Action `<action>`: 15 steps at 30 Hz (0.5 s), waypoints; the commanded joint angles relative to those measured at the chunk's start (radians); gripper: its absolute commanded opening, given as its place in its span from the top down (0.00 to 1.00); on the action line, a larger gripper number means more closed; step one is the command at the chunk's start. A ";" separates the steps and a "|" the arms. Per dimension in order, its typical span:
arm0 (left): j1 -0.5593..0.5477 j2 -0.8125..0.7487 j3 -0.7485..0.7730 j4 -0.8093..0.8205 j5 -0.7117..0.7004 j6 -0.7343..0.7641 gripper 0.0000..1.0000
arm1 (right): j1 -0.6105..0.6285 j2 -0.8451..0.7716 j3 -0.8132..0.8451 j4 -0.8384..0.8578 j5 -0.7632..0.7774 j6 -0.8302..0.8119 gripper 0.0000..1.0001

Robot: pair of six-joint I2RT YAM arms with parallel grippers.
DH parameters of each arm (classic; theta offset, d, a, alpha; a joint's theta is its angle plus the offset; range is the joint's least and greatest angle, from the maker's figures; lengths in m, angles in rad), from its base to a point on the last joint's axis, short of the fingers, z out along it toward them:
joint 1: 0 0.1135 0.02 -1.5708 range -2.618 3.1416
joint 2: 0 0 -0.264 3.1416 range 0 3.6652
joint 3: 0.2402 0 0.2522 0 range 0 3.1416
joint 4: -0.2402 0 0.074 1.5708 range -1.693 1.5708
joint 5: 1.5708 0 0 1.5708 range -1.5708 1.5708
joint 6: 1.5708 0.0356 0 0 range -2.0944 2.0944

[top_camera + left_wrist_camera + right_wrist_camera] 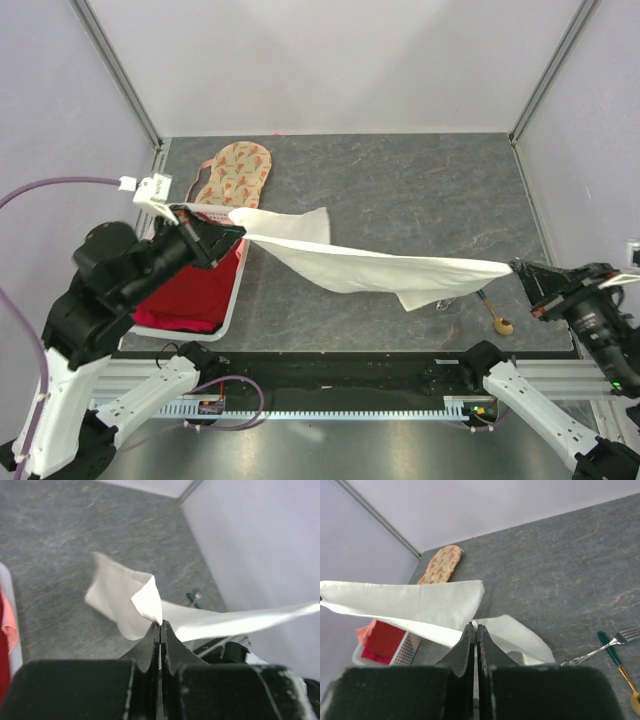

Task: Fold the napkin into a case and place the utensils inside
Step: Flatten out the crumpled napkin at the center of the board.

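The cream-white napkin point(350, 262) hangs in the air above the table, stretched between my two grippers, and its middle sags. My left gripper point(232, 224) is shut on the napkin's left corner point(150, 600). The jaws pinch the cloth at their tips point(160, 625). On the right, my right gripper point(515, 268) is shut on the opposite corner of the napkin point(445, 605), which it pinches at its tips point(476, 627). The utensils lie on the table under the right end: a gold spoon point(497, 315) with a green handle point(611, 649) and a silver fork point(600, 650).
A white perforated tray point(232, 300) holding a red cloth point(185, 290) sits at the left, under my left arm. A peach floral cloth point(236, 175) lies behind it. Purple walls and metal posts enclose the grey table point(420, 190).
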 commanded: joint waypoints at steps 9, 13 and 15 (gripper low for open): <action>-0.001 0.136 0.230 -0.018 -0.074 -0.053 0.98 | -0.089 0.196 0.172 -0.074 0.192 0.015 1.00; -0.001 0.337 0.368 -0.095 -0.284 -0.127 0.98 | -0.072 0.388 0.182 -0.072 0.379 0.026 1.00; 0.001 0.493 0.419 -0.117 -0.334 -0.116 0.98 | -0.072 0.453 0.157 -0.016 0.445 -0.015 1.00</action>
